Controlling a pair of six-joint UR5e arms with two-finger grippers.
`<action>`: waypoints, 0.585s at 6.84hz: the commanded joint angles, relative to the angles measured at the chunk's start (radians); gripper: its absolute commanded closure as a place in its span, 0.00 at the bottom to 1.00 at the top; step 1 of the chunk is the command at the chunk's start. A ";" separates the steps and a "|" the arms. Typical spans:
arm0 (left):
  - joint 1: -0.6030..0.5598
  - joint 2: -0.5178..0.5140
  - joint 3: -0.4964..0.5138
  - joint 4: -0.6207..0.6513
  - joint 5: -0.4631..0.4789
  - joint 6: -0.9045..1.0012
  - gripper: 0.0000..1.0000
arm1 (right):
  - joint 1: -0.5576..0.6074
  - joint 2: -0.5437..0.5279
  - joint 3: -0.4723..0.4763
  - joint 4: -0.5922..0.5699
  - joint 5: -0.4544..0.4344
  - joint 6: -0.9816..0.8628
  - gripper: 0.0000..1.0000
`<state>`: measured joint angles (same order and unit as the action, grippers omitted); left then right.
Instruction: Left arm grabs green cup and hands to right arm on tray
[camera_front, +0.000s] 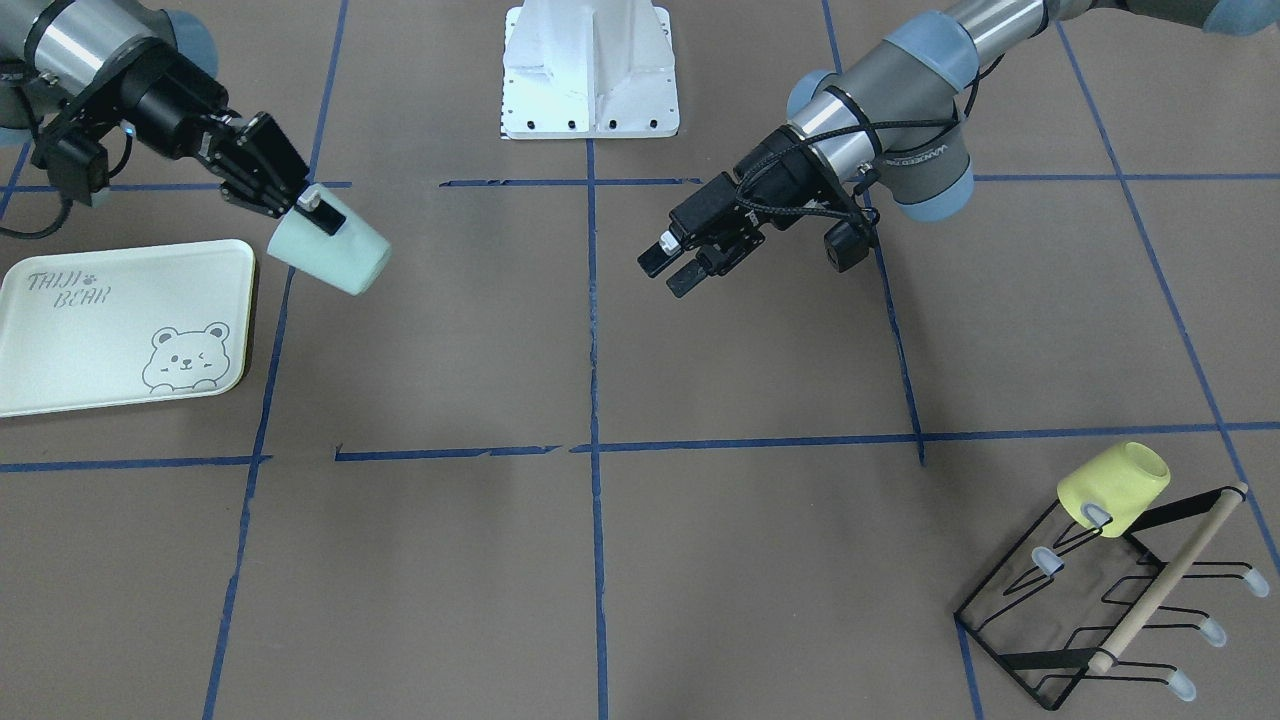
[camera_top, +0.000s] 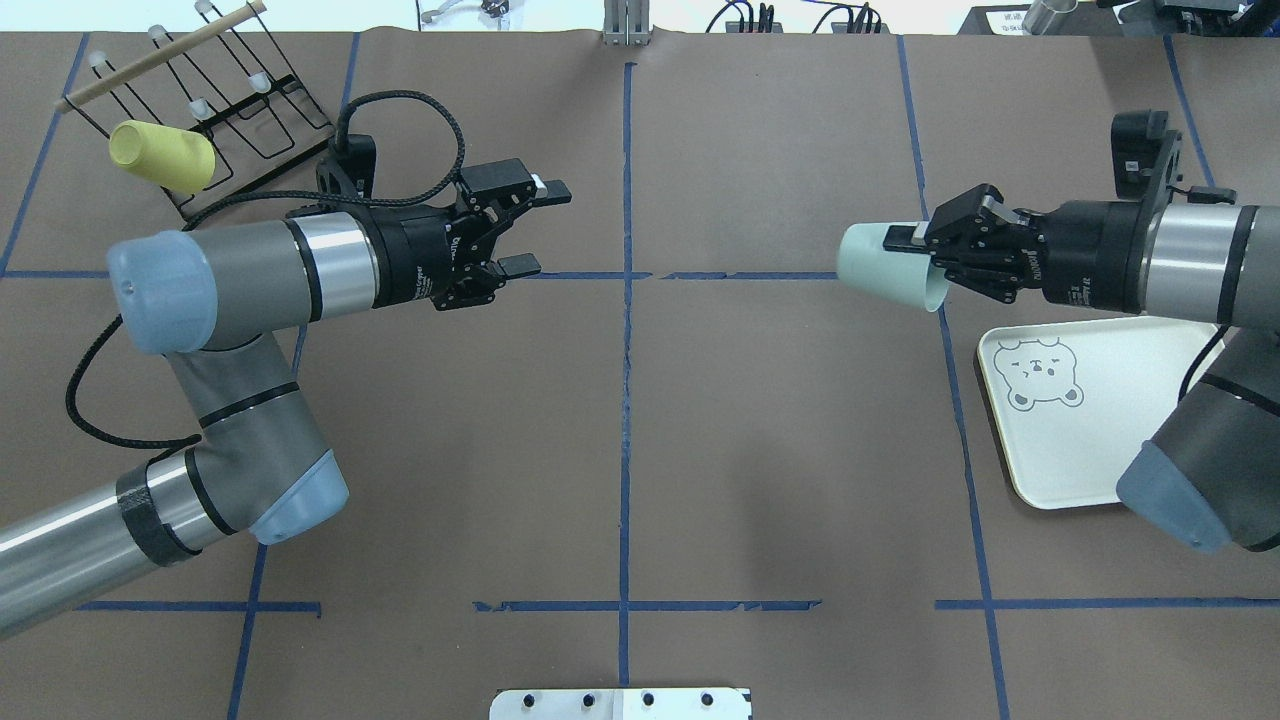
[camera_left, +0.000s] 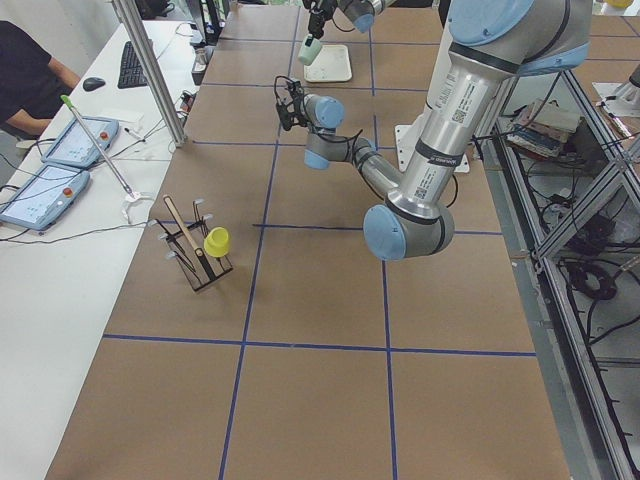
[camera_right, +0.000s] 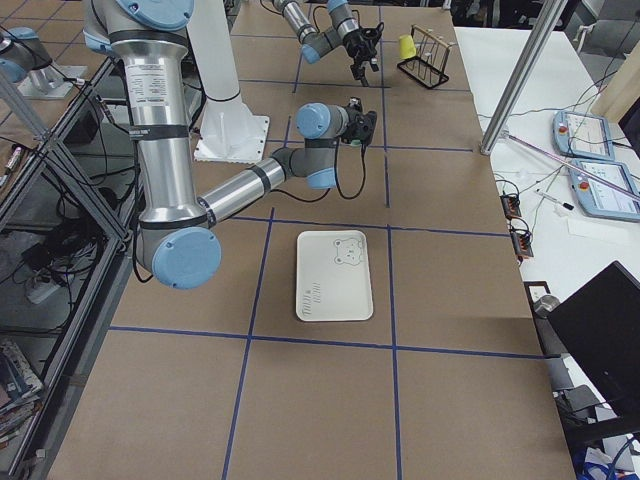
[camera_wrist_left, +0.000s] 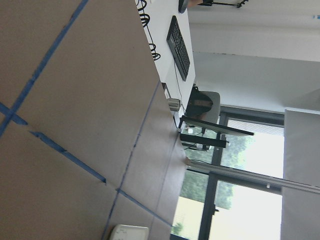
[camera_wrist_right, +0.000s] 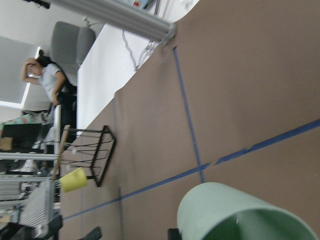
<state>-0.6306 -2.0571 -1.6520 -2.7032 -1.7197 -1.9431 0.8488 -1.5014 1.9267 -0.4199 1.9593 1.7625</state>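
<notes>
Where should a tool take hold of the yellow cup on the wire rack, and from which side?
Grip the yellow cup across its side wall near the closed base, coming from above, on the side away from the rack. The cup appears to hang tilted on it, mouth down, so its base end stands free while the wires crowd the rim.

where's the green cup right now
On the right of the overhead view, the green cup is gripped by its rim in the right hand, lying sideways in the air just outside a far corner of the tray.
</notes>
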 joint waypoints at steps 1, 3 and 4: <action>-0.026 0.005 -0.202 0.559 -0.091 0.302 0.00 | 0.157 -0.068 0.008 -0.226 0.137 -0.240 1.00; -0.049 0.005 -0.322 0.993 -0.104 0.590 0.00 | 0.220 -0.191 0.021 -0.409 0.191 -0.570 1.00; -0.063 0.006 -0.369 1.120 -0.104 0.693 0.00 | 0.222 -0.265 0.072 -0.536 0.193 -0.789 1.00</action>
<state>-0.6793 -2.0520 -1.9602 -1.7647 -1.8210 -1.3873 1.0575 -1.6840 1.9571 -0.8202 2.1416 1.2113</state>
